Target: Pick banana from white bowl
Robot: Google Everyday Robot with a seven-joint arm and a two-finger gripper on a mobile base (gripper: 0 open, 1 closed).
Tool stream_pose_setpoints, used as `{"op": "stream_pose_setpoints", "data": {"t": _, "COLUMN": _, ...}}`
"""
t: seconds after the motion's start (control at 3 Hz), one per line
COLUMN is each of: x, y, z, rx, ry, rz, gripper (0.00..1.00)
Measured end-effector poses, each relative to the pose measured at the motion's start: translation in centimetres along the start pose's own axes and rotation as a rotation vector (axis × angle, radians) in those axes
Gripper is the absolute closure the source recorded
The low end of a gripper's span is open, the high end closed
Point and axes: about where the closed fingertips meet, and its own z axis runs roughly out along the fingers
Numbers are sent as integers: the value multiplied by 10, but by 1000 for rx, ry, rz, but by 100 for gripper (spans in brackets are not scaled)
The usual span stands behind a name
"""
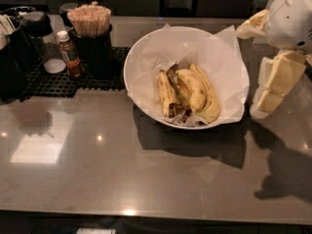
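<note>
Looking into the one bowl (141,57), you see four bananas lying side by side on its paper (222,50). The banana (181,88) you want is the slim one with the dark curled stem and orange-brown streaks, second from the left. One speckled banana (166,94) lies to its left and two plump bananas (199,87) to its right. Your gripper (249,69) is off the bowl's right rim, over the counter (97,165), its two fingers (277,79) spread and holding nothing. Far left, on a black mat (53,82), stand one stick holder (97,55) and one small bottle (70,55).
</note>
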Motion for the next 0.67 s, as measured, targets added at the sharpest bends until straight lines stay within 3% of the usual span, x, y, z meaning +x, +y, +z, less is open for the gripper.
{"op": "stream_pose_setpoints", "data": {"t": 0.67, "x": -36, "y": -14, "z": 26, "rx": -169, "ry": -294, "rz": -103, "gripper": 0}}
